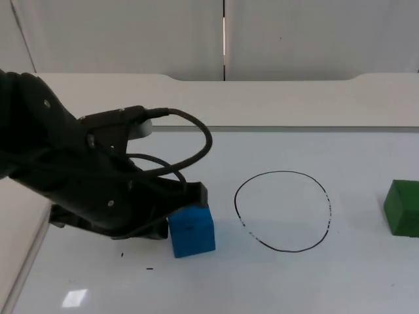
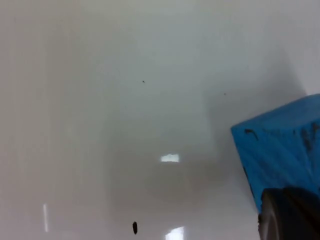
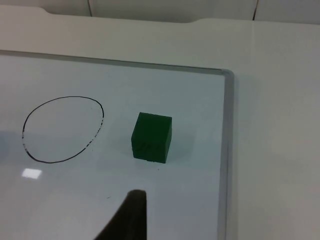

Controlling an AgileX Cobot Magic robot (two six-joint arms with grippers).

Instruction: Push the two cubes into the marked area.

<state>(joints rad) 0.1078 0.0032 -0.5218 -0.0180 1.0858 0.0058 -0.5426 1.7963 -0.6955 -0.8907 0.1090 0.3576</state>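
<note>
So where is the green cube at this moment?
In the top view the green cube sits at the table's right edge, outside and right of the black drawn circle, untouched.

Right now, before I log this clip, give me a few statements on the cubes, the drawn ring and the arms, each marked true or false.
1. The blue cube lies inside the drawn ring. False: it sits outside it, on the side toward the left arm.
2. The left gripper is at the blue cube, on the side away from the ring. True.
3. The green cube stands outside the ring, on the side opposite the blue cube. True.
4. The right gripper is pressing against the green cube. False: in the right wrist view bare whiteboard separates them; that arm waits.
5. Both cubes are stacked. False: they stand apart, with the ring between them.
</note>
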